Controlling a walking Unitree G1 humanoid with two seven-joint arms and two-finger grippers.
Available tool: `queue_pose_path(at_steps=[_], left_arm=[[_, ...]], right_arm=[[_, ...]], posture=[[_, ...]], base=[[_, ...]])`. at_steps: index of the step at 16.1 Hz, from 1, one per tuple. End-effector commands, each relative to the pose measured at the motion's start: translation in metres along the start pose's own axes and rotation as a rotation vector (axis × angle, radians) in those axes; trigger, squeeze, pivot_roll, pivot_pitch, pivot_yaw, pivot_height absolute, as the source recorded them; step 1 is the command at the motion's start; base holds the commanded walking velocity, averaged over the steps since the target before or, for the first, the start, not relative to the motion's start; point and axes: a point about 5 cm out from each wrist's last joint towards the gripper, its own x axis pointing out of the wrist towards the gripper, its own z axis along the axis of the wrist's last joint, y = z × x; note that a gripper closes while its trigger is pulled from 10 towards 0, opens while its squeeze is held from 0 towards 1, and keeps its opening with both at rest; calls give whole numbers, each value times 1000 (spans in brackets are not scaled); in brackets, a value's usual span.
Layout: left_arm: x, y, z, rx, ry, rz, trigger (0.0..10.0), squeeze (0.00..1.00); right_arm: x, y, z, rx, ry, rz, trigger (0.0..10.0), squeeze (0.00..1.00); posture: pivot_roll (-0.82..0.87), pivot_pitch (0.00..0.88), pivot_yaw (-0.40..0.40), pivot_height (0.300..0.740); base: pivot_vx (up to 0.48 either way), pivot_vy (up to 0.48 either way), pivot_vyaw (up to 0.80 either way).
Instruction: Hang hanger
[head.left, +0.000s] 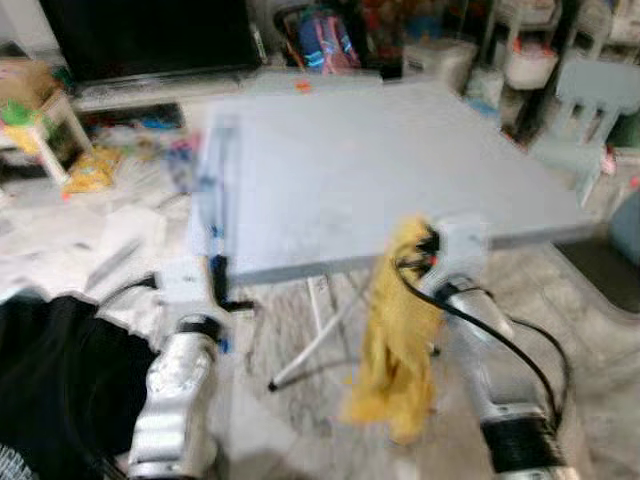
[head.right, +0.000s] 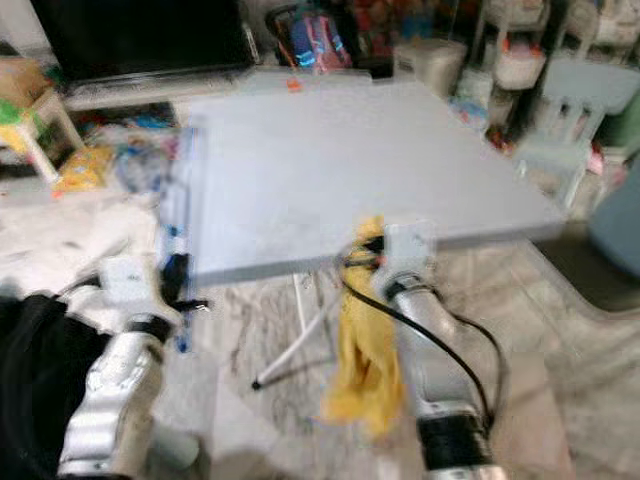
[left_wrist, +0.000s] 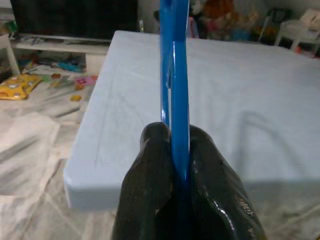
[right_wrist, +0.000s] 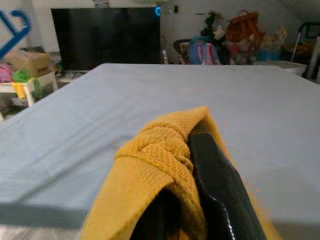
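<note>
Left wrist view: my left gripper (left_wrist: 177, 150) squeezes the blue hanger (left_wrist: 174, 75) tight, upright by the table (head.left: 400, 170) edge.
My right gripper (right_wrist: 192, 150) pinches the yellow cloth (head.left: 395, 340), which hangs down. It could slip off if I bump the table.

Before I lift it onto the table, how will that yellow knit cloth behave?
Probably floppy: the yellow cloth hangs limp in folds below the right pincer. Likely light, bunching easily where it is gripped. Its loose tail may drag against the table edge.
</note>
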Motion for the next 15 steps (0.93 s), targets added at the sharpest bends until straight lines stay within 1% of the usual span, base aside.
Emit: queue_pose_path(at_steps=[1, 3, 4, 5, 6, 9, 11, 12, 13, 14, 15], left_arm=[[2, -9, 4, -9, -20, -21, 10000, 0], [2, -10, 4, -10, -22, -21, 10000, 0], [2, -10, 5, -10, -25, -20, 10000, 0], [3, -10, 5, -7, -27, -18, 10000, 0], [3, -10, 5, -7, -28, -18, 10000, 0], [1, -10, 7, 21, -36, -7, 10000, 0], [2, -11, 7, 22, -39, -6, 10000, 0], [2, -12, 7, 23, -39, -6, 10000, 0], [2, -12, 7, 28, -38, -5, 10000, 0], [2, -12, 5, 31, -33, 2, 10000, 0], [2, -11, 4, 31, -27, 9, 10000, 0]], right_arm=[[4, -10, 14, -23, -59, -8, 10000, 0], [6, -9, 18, -30, -79, 6, 10000, 0], [8, -9, 20, -41, -85, 5, 10000, 0], [9, -7, 20, -32, -86, 10, 10000, 0], [9, -7, 20, -29, -86, 11, 10000, 0], [7, -1, 14, -23, -71, 23, 10000, 0], [7, -1, 14, -27, -68, 28, 10000, 0], [6, -1, 16, -54, -74, 47, 10000, 0], [5, -5, 16, -59, -68, 51, 10000, 0], [6, -12, 16, -13, -48, 38, 10000, 0], [11, -15, 19, 2, -48, 45, 10000, 0]], posture=[[-70, 0, 39, 740], [-70, 0, 35, 740], [-68, 0, 33, 740], [-67, 0, 32, 740], [-66, 0, 31, 740], [-63, 0, 27, 740], [-64, 0, 23, 740], [-64, 0, 18, 740], [-65, 0, 17, 740], [-67, 0, 14, 740], [-70, 0, 14, 740]], base=[[480, 0, 0], [476, 0, 0], [480, 0, 581], [480, 0, 569], [480, 0, 569], [298, 0, 0], [0, 0, 0], [0, 0, 0], [0, 0, 0], [0, 0, 0], [0, 0, 0]])
